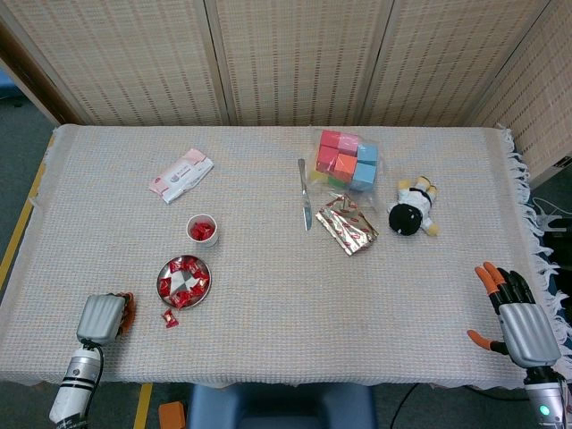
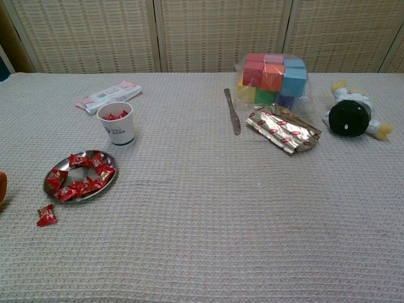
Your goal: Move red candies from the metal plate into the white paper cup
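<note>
The metal plate (image 1: 184, 280) (image 2: 80, 175) lies near the table's front left with several red candies on it. Just beyond it stands the white paper cup (image 1: 202, 230) (image 2: 116, 123), red candies showing inside. One red candy (image 1: 169, 317) (image 2: 45, 215) lies loose on the cloth in front of the plate. My left hand (image 1: 103, 317) sits at the front left edge, left of the plate and apart from it. Its fingers bend downward and close around a red candy; the chest view shows only an orange sliver of it. My right hand (image 1: 518, 322) rests at the front right corner, fingers spread and empty.
A pink-and-white packet (image 1: 180, 175) lies behind the cup. Mid-table are a knife (image 1: 305, 194), a foil candy bag (image 1: 347, 224), a bag of coloured blocks (image 1: 348, 161) and a small plush toy (image 1: 412, 211). Woven screens stand behind the table.
</note>
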{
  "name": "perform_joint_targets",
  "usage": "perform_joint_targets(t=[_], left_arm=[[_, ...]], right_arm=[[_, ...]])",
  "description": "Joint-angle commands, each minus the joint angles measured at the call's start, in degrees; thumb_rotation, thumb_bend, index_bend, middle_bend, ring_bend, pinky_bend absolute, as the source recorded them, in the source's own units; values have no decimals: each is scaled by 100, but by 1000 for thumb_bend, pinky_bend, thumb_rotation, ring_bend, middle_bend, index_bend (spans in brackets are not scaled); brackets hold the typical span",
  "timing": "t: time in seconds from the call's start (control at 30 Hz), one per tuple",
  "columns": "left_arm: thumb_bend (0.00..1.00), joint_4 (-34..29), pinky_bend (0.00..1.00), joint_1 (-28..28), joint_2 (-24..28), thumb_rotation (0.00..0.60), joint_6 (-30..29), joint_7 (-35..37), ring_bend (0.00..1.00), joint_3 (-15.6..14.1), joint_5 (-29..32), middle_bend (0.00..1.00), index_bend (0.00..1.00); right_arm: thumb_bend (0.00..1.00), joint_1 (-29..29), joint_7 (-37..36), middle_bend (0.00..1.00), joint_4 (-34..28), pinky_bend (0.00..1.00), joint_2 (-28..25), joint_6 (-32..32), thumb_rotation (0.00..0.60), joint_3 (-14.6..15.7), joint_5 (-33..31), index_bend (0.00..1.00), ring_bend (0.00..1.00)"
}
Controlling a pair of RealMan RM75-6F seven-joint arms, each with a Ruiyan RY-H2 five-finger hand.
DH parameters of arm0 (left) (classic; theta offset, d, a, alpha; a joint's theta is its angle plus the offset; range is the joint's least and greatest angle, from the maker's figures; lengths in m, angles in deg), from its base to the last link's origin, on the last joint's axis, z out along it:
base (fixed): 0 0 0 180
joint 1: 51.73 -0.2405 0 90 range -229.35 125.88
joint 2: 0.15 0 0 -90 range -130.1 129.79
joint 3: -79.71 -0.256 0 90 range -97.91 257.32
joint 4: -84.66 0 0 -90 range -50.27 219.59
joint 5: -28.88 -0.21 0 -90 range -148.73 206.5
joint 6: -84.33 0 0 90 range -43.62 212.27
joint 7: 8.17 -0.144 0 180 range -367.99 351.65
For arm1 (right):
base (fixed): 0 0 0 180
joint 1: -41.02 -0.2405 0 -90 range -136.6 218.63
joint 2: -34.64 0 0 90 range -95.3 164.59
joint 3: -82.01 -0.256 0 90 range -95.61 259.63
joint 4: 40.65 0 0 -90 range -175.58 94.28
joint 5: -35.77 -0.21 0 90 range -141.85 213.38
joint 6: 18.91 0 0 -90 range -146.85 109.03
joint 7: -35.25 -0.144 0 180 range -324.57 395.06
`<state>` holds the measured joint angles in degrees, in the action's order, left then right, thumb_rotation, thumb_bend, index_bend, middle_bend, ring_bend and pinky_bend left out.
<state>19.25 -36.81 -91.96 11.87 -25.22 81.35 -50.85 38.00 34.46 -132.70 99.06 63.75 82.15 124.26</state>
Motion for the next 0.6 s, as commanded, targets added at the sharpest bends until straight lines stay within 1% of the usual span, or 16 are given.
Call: perform_joint_targets(t=[0.03, 0.2, 0.33, 0.43, 0.6], left_arm=[[440, -4, 1000, 2, 8, 600, -75, 11, 641, 23, -41, 663, 611], [454, -209, 1000, 40, 136, 600, -140, 71, 646, 73, -109, 693, 636], [455, -607, 1000, 214, 331, 600, -242, 89, 646, 239, -263, 697, 638], [456, -960, 1000, 489, 464, 600, -226, -55, 646, 468, -379, 699, 639], [459, -1321, 1000, 1173, 451, 600, 262, -276, 646, 1001, -248, 703, 640]], right_arm=[[50, 3, -4, 0, -3, 0, -4, 7, 600, 0, 3, 0, 0], [50, 3, -12, 0, 0, 0, -6, 6, 600, -4, -3, 0, 0], [50, -9, -8, 0, 1, 0, 3, -10, 600, -3, 4, 0, 0], [50, -16, 8, 0, 5, 0, 20, -18, 600, -4, 7, 0, 0], [50, -29, 26, 0, 21, 0, 40, -51, 600, -12, -25, 0, 0]])
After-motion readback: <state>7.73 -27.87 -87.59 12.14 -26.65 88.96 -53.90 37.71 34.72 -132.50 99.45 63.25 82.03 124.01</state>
